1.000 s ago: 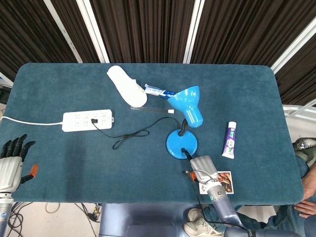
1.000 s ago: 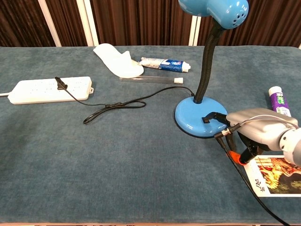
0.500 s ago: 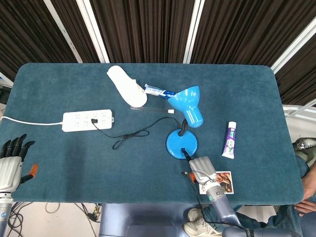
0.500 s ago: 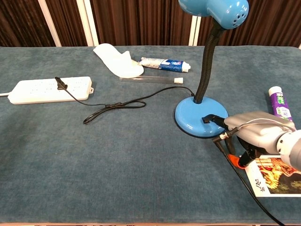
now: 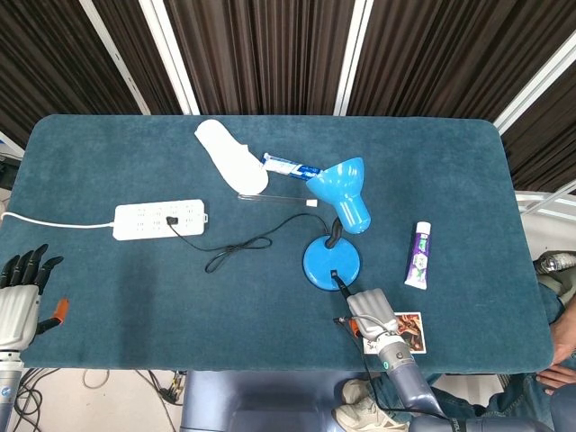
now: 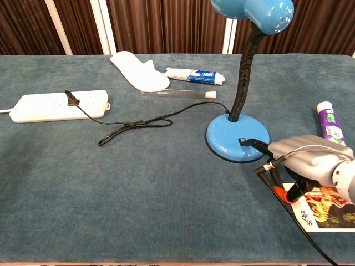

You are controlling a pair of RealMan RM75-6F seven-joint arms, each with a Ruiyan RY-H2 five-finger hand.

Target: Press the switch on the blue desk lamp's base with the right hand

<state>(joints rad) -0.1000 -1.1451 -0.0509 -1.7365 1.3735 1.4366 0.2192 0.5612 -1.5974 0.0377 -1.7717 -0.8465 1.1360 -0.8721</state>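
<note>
Your right hand (image 6: 308,163) was low at the near right side of the table, with one dark finger (image 6: 256,144) stretched forward and its tip at the switch on top of the blue lamp base (image 6: 230,138); the other fingers were curled under the palm and they held nothing. The small dark switch (image 6: 242,141) sat on top of the base, just beside that fingertip, and I could not tell if the tip touched it or only the base. To do this step well, you needed, I think, to bring the fingertip over the switch and push straight down, not sideways, because the base looked light and could slide on the cloth. The black cord (image 5: 236,249) ran from the base to the white power strip (image 5: 160,217), so pulling on it was a risk too. Your left hand (image 5: 20,297) hovered by the near left edge with its fingers straight and apart, empty. The table (image 5: 108,297) had a dark blue carpet-like cover. On it lay a white slipper (image 5: 230,155), a toothpaste tube (image 5: 290,166), a purple tube (image 5: 418,255) and a picture card (image 6: 324,208) under your right hand. Behind the table hung dark curtains (image 5: 270,45).
</note>
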